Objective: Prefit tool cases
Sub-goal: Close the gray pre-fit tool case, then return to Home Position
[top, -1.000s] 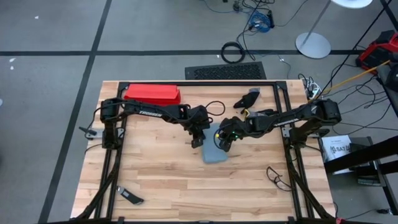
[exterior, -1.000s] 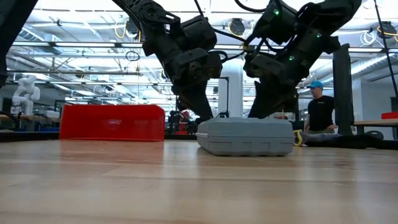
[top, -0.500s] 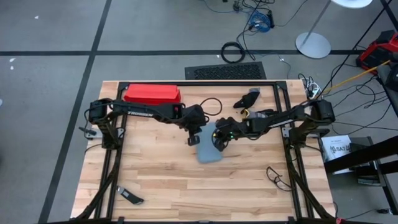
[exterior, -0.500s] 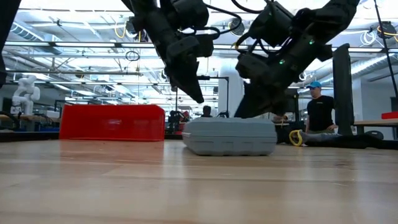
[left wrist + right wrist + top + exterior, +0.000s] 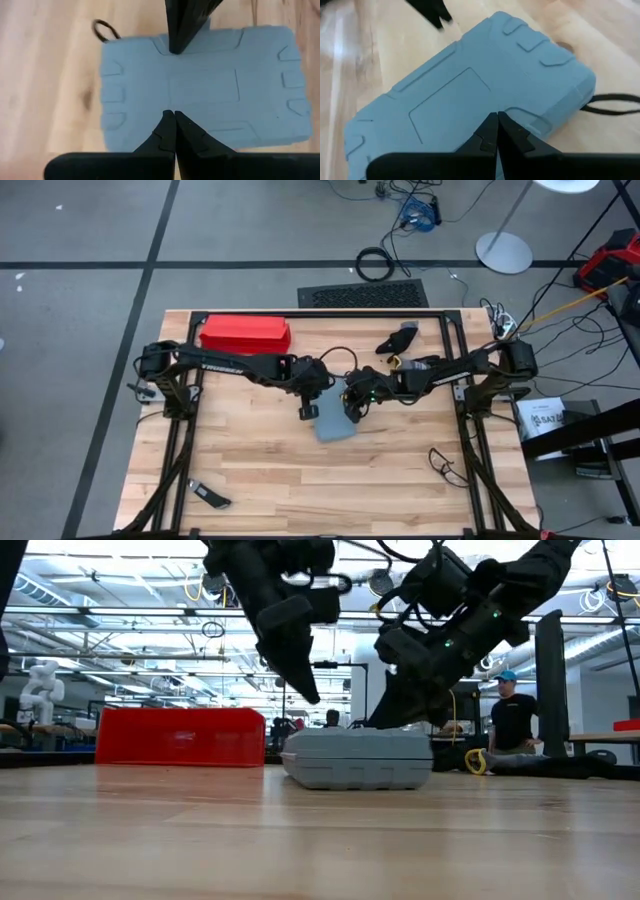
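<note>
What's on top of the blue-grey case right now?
The right gripper, shut, sits at the closed case lid's top; the left gripper, shut, hangs clear. Contents hidden.

I'm looking at two dark, almost black arms built from long slim links and bulkier joint housings. The left arm [image 5: 240, 365] is carrying pale lettering along its long link, too small for me to read. The right arm [image 5: 440, 370] is showing small green lights glowing near its wrist, and thin black cables are looping beside both wrists. The left gripper [image 5: 172, 122] and the right gripper [image 5: 496, 127] are each showing two matte black fingers tapering to narrow tips, with notched, stepped inner edges.
</note>
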`<state>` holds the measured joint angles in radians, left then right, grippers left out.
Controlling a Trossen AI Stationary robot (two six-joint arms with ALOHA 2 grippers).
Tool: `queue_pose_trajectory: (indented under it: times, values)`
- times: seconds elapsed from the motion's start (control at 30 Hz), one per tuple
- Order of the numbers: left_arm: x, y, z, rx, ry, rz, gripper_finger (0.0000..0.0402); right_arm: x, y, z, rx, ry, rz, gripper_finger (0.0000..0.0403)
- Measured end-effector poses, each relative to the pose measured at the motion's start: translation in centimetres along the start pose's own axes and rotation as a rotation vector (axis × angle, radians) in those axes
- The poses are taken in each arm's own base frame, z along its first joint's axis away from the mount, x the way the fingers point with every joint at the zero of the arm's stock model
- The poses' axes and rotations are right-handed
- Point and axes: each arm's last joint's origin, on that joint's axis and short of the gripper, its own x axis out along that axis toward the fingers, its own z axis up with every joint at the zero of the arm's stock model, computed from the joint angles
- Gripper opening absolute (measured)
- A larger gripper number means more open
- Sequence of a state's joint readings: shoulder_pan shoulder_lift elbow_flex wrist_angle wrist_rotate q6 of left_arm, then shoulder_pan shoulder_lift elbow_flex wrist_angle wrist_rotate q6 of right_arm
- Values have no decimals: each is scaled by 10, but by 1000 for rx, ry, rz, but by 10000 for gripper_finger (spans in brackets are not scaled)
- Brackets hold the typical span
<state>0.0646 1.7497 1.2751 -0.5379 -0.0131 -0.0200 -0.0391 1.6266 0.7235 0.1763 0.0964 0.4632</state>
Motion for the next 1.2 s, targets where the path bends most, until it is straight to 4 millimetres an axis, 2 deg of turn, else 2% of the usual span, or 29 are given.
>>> queue_pose_trajectory:
  times: [0.1,0.37,0.57,0.7,0.87,1.03,1.13,1.2]
  values:
    - [-13,-10,3,29,-49,75,0,-10,1,4,-40,-13,4,0]
    - [-64,-35,7,95,-192,229,0,-31,7,17,-116,-76,36,0]
    - [-108,-62,2,139,-324,327,0,-55,23,19,-272,-119,91,0]
    - [-137,-79,-6,151,-427,319,0,-83,40,22,-396,-202,164,0]
    - [-176,-95,-20,187,-536,231,0,-132,61,24,-571,-357,281,0]
    - [-192,-106,-36,265,-525,177,0,-174,70,25,-499,-472,403,0]
    - [-194,-112,-36,260,-542,148,0,-195,71,31,-394,-563,479,0]
    - [-193,-112,-29,282,-591,162,0,-205,72,32,-371,-603,515,0]
